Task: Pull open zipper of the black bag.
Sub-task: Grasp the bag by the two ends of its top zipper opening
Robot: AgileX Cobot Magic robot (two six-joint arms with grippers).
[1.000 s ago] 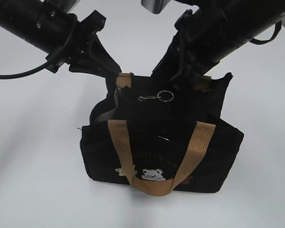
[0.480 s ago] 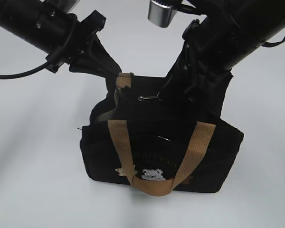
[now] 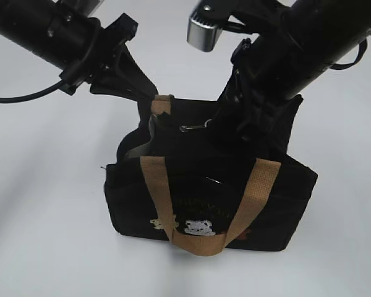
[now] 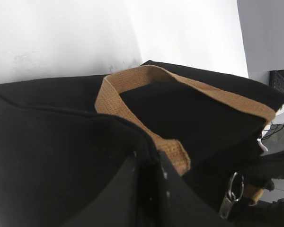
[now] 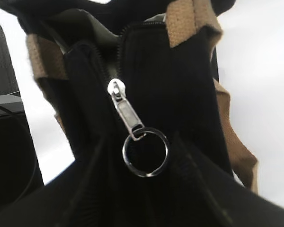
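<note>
Clearest in right wrist view: zipper [image 5: 128, 113] ring

black bag [image 3: 278, 204]: black fabric; front carries small cream-white embroidered figures and faint tan lettering
handles [image 3: 157, 185]: tan webbing, woven texture
zipper [image 5: 125, 116]: black teeth line; shiny silver pull tab with a dark metal ring
bag lining [image 3: 139, 145]: greyish-olive
surface [image 3: 43, 216]: plain white
arms [image 3: 55, 31]: black; a silver-grey block on the right one
</note>
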